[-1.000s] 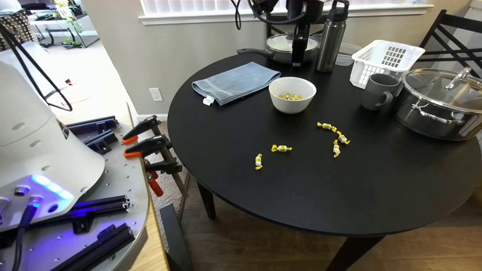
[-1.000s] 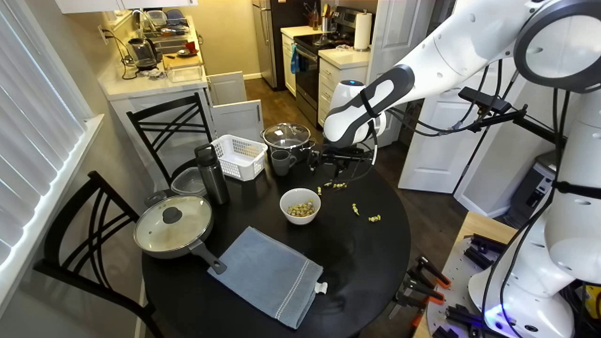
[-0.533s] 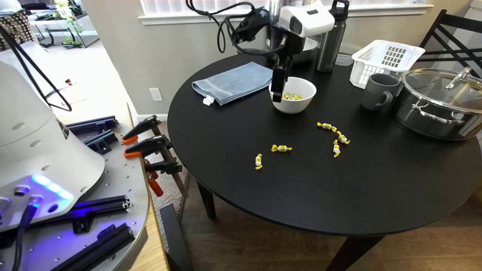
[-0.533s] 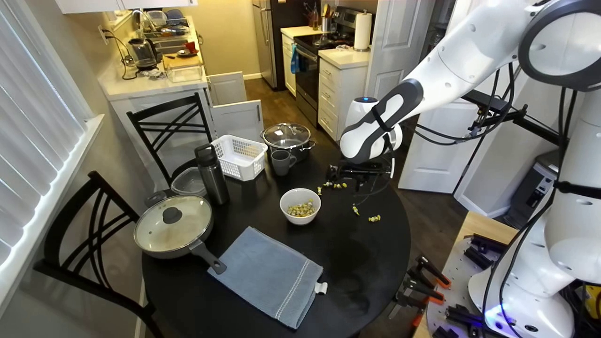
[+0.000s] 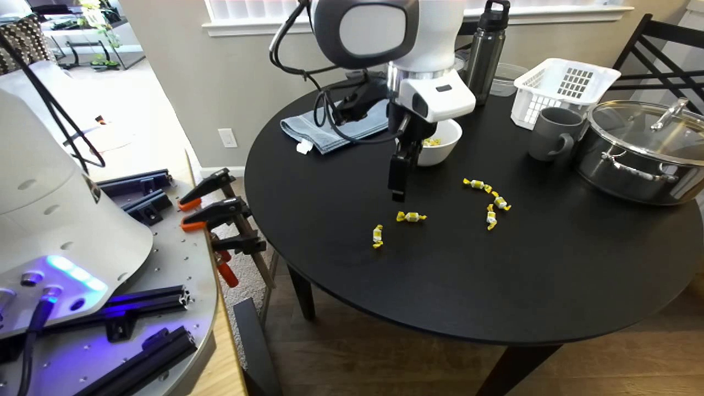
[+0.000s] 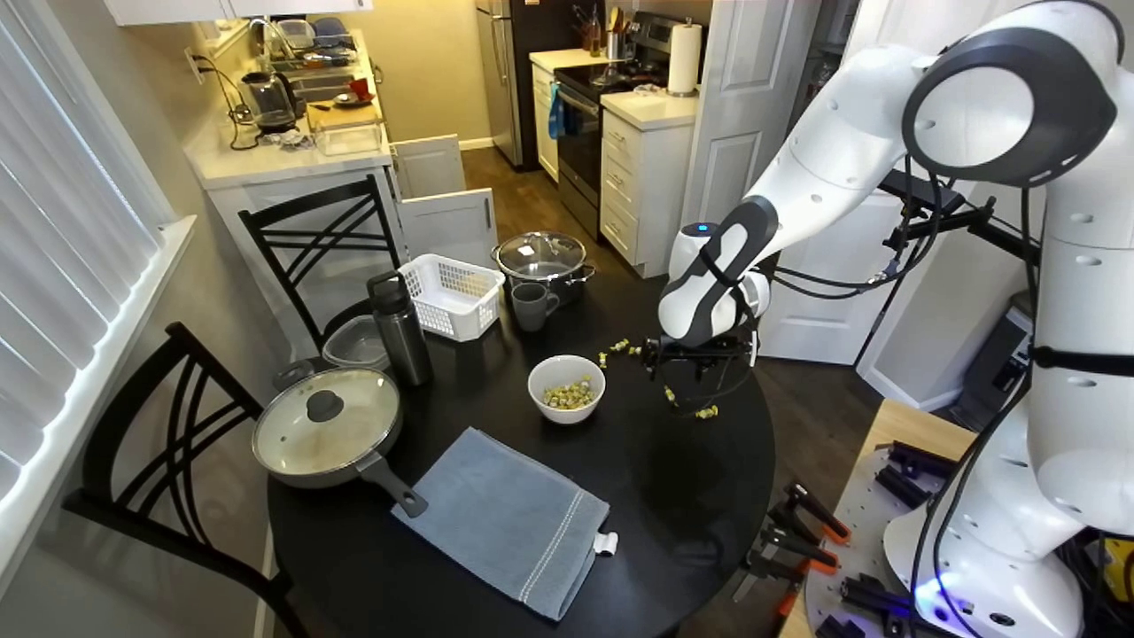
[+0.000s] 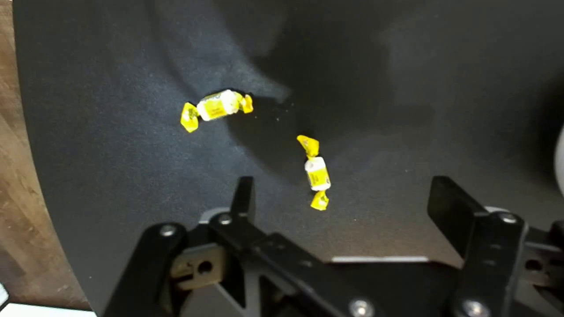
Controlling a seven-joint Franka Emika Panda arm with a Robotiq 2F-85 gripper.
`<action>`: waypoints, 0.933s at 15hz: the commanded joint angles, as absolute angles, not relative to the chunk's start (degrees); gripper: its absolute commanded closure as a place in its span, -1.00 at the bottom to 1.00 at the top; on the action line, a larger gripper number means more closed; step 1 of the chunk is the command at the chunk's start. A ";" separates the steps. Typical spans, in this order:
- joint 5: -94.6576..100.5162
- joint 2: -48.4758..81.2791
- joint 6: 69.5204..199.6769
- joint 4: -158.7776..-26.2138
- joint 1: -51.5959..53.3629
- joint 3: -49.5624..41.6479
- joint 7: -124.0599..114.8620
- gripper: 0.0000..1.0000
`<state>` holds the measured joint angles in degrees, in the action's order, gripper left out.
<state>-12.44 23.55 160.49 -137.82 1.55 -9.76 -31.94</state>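
We see the black jointed gripper [image 7: 343, 187] with its fingers wide apart, holding nothing; below it on the round black worktop [image 5: 440, 286], nearer one finger, lies a small yellow-and-white twist-wrapped sweet [image 7: 317, 174], its long axis roughly square to the line between the fingertips; how far below, we cannot judge well; a second yellow-and-white twist-wrapped sweet [image 7: 217, 106] lies near, turned crosswise; the round white bowl [image 6: 567, 368] stands off past the opposite finger.
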 commanded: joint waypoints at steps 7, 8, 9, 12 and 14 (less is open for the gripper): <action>-14.45 35.43 167.08 -132.22 1.79 -9.64 -31.21 -1.00; -14.50 35.91 167.36 -131.75 1.81 -9.65 -31.13 -1.00; -14.54 36.41 167.44 -131.30 1.73 -9.50 -30.94 -0.50; -14.57 37.43 167.24 -130.23 1.66 -9.33 -30.75 -0.20; -14.66 37.76 167.27 -129.87 1.59 -9.22 -30.69 0.06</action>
